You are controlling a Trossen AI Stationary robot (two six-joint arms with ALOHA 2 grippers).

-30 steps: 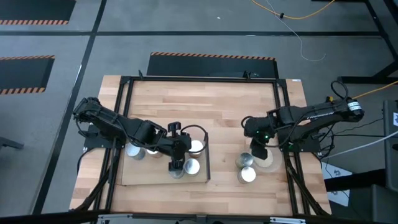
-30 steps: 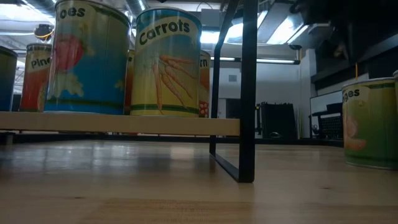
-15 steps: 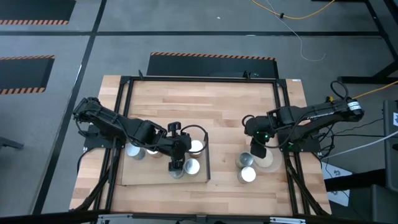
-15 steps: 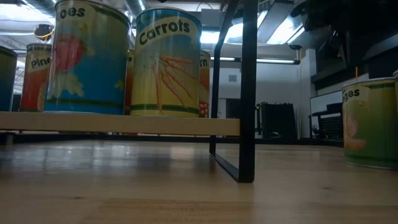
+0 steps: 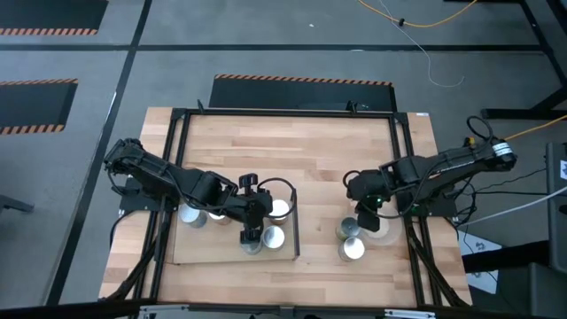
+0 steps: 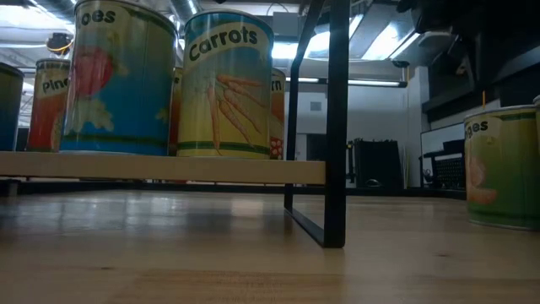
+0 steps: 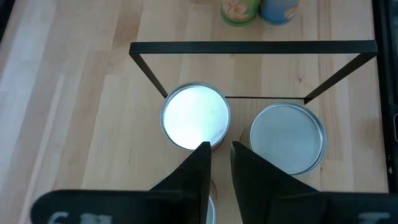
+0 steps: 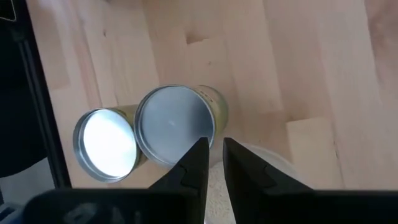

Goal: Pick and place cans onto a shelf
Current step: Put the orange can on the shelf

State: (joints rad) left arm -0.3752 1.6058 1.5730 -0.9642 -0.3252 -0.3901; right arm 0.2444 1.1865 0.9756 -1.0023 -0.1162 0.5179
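Observation:
The shelf (image 5: 199, 252) is a pale board with a black frame (image 7: 249, 46) at its right end. Several cans stand on it, among them two silvery-topped ones (image 7: 195, 117) (image 7: 288, 137) just inside the frame, and a "Carrots" can (image 6: 228, 84) shows in the low view. My left gripper (image 7: 219, 149) hovers over these cans (image 5: 252, 217), its fingers close together and empty. Two more cans (image 8: 174, 124) (image 8: 106, 144) stand on the table right of the shelf. My right gripper (image 8: 216, 144) hangs above them (image 5: 368, 217), also shut and empty.
A flat round beige dish (image 5: 385, 232) lies on the table beside the two loose cans, under my right gripper. One of those cans (image 6: 502, 165) shows at the right of the low view. Bare tabletop (image 5: 292, 151) stretches toward the far edge.
My right gripper has stayed nearly in place, over the two loose cans. The left arm and all cans have kept still.

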